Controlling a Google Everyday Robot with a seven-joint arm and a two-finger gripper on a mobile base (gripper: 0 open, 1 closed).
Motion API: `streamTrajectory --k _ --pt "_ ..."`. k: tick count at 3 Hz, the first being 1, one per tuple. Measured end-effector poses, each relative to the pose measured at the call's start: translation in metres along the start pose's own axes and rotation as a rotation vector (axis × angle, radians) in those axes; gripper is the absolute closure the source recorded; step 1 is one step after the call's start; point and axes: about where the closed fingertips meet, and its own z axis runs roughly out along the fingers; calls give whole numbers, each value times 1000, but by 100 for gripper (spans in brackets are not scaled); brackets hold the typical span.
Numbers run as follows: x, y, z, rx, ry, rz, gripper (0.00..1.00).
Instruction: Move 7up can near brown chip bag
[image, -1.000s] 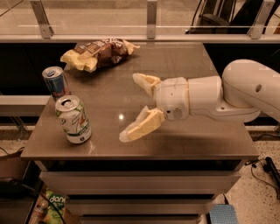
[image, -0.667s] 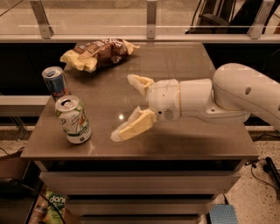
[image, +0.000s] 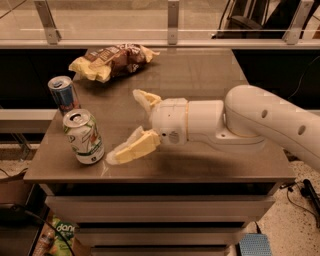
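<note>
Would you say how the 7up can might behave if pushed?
Standing upright and taller than wide, the 7up can may tip if pushed high. Its round side would probably roll once down. The gripper is open beside it, and the smooth wall might slip between the fingers.

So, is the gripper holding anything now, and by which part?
Nothing is held. The gripper is open beside the 7up can, and the gap between its fingers is empty.

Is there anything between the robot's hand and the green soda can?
No. In the camera view, only bare table lies between the open gripper and the 7up can.
</note>
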Motion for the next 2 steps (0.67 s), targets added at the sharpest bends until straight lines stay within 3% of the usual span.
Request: streamTrajectory --k 2 --pt "-10 27 37 -52 -34 -8 0"
